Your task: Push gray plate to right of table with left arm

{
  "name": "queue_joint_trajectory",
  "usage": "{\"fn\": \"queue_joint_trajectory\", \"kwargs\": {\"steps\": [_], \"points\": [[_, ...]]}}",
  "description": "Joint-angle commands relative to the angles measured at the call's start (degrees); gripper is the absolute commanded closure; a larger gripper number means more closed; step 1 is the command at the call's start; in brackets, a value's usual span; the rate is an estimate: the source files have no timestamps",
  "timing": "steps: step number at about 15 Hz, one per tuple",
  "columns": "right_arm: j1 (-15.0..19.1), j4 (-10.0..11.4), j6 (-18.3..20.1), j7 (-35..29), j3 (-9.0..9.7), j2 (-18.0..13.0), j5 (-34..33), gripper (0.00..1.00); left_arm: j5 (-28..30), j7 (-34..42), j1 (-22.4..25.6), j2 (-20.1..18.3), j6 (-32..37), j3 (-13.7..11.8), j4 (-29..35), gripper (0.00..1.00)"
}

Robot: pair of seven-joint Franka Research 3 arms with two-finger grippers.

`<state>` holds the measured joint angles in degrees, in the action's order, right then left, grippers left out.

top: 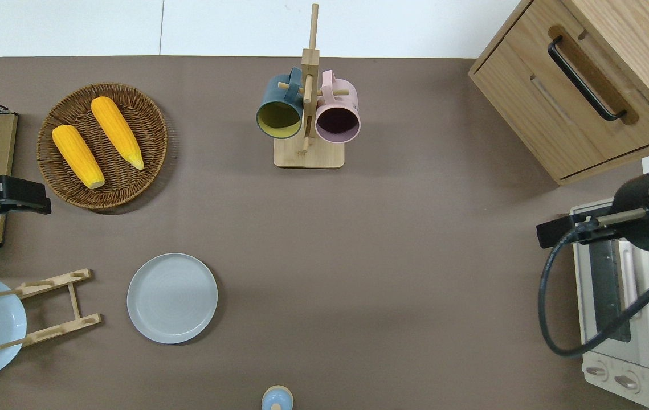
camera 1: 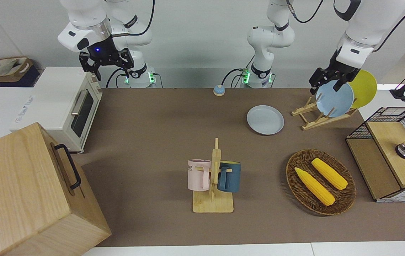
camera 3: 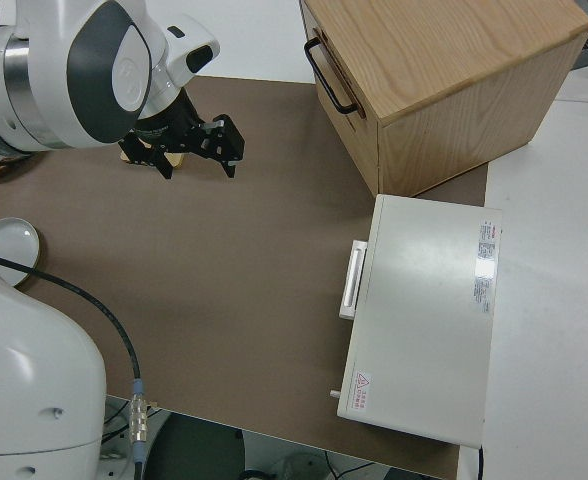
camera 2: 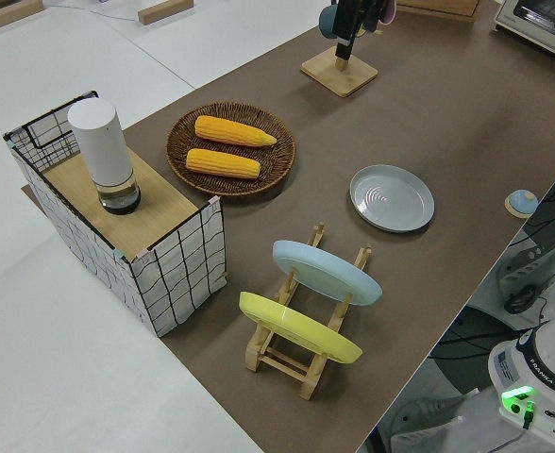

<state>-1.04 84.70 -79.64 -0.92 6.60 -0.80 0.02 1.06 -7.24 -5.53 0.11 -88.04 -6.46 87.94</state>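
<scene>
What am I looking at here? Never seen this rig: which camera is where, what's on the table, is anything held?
Two white robot arms stand at a brown table. One camera faces them from across the table, one looks straight down, and one sits at each end.

The left gripper is up in the air at its own end of the table, by the wicker basket of corn. The right arm is parked, its gripper open.

On the table:
- a gray plate, lying flat with nothing touching it
- a wooden rack with a blue plate and a yellow plate
- a mug stand
- a toaster oven
- a wooden cabinet

I see nothing held.
</scene>
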Motion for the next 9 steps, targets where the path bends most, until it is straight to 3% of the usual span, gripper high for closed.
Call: {"fn": "queue_joint_trajectory", "kwargs": {"steps": [1,9], "points": [[1.1,-0.5,0.9,-0.7,0.96,-0.2,0.3,0.017,0.7,-0.4,-0.2,-0.3,0.8,-0.2,0.2,0.0],[1.1,-0.5,0.9,-0.7,0.96,-0.2,0.3,0.017,0.7,-0.1,-0.2,-1.6,0.3,-0.2,4.8,0.0]]}}
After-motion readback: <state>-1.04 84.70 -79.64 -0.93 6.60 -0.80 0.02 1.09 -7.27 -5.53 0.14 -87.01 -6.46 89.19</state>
